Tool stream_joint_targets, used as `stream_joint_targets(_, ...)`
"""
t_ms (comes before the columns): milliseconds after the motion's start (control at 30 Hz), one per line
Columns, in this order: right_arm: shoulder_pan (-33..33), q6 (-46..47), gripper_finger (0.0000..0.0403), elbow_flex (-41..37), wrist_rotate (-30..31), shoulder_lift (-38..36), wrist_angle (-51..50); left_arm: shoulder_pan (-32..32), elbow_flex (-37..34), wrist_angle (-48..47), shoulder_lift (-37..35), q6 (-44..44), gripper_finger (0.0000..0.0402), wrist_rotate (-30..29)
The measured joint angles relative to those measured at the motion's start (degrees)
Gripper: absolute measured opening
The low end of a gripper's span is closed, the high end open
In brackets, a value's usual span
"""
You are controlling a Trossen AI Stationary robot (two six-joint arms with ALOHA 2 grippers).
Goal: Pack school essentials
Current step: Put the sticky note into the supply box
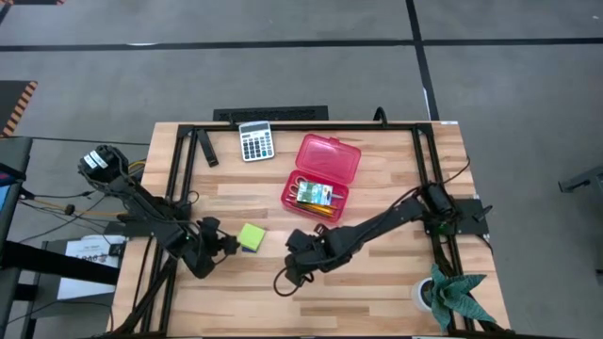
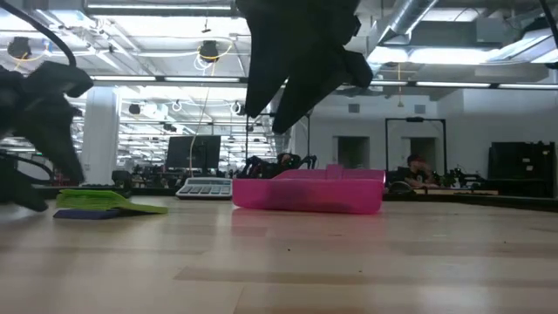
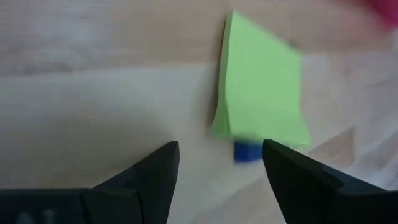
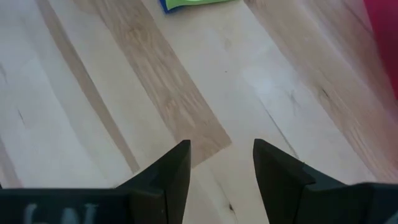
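Now you have the left gripper [image 1: 226, 243], fingers spread, just beside the lime-green sticky-note pad [image 1: 251, 237] (flat, left of the table's middle); right gripper [image 1: 294, 247] hangs spread nearby.

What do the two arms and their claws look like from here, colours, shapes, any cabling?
Both arms are dark, near-black jointed links. The left claw and right claw each have two flat, wedge-shaped black fingers. Black cables loop beside the left arm's base, which carries a round black-and-white part, and another trails near the right claw. No readable markings.
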Motion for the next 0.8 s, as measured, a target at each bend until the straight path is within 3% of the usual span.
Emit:
stream_joint_targets(133, 0.6, 0.0, 0.0180, 0.0, 1.0, 0.0, 0.1, 0.6, -1.2, 1.4, 0.0, -3.1, 0.0228, -4.8)
stream_joint_targets(633, 0.9, 0.0, 0.0176, 0.0, 2.7, 0.0, 0.2, 2.8, -3.8, 11.0, 0.1, 0.7, 0.0227, -3.2)
stream_joint_targets(800, 0.9, 0.3, 0.0177, 0.0, 2.7, 0.0, 0.2, 3.0, -3.8, 10.9, 0.1, 0.8, 0.0190, -2.8)
